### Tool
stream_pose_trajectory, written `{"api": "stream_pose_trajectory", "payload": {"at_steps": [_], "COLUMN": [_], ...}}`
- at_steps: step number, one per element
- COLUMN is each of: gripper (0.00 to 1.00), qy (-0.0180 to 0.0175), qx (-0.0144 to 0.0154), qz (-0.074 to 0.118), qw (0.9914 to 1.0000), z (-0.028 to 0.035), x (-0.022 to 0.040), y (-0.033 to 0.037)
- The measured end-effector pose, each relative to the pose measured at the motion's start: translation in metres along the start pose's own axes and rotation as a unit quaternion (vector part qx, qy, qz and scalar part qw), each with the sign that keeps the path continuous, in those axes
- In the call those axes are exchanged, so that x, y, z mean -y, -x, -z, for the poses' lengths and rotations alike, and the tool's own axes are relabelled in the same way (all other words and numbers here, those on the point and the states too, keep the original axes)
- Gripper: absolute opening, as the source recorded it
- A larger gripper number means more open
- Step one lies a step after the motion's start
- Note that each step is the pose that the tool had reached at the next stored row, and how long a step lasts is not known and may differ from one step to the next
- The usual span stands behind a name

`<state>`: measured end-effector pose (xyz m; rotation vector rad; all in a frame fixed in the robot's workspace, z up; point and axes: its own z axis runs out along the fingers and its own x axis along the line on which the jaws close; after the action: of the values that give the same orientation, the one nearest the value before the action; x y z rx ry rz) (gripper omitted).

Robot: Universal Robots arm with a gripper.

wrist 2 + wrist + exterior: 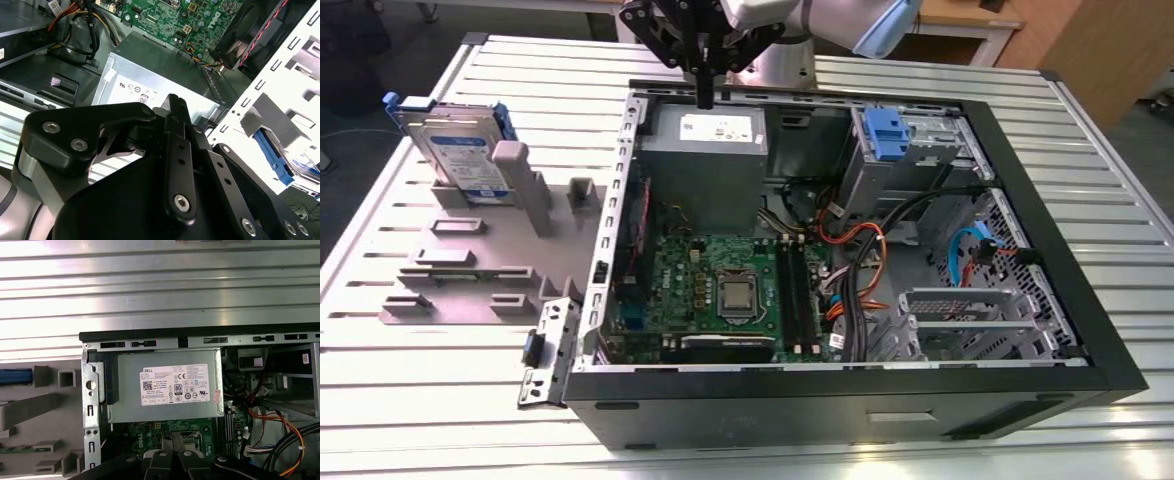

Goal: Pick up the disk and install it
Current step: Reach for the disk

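Above the power supply (165, 390) hangs the claw (706, 101) — disk (460, 155) upright, apart.

Leaves clear air above the disk (460, 150), standing upright in the grey fixture (454, 270) toward the tabletop (427, 400) corner at the exterior view's upper left; crowds it only with a grey post (511, 165) just beside. Offers bare ribbed strips along the tabletop edges at the exterior view's bottom and right. Opens upward across the computer case (854, 400), yet blocks descent with the power supply (707, 150) directly under the end effector (704, 103), tangled cables (854, 240) mid-case, and a blue bracket (886, 135) sitting in the drive bay (937, 140).
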<state>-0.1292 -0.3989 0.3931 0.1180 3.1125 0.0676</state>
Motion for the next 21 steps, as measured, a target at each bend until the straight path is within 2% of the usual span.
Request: {"api": "stream_pose_trajectory", "payload": {"at_steps": [10, 11, 12, 21], "gripper": [0.11, 0.11, 0.11, 0.11], "qy": [0.0000, 0.0000, 0.0000, 0.0000], "qx": [0.0000, 0.0000, 0.0000, 0.0000], "qz": [0.000, 0.000, 0.000, 0.000], "qw": [1.00000, 1.00000, 1.00000, 1.00000], "z": [-0.0001, -0.0001, -0.0027, -0.0033], "x": [0.0001, 0.0003, 0.0005, 0.0007], "y": [-0.0016, -0.0038, -0.0056, -0.0076]}}
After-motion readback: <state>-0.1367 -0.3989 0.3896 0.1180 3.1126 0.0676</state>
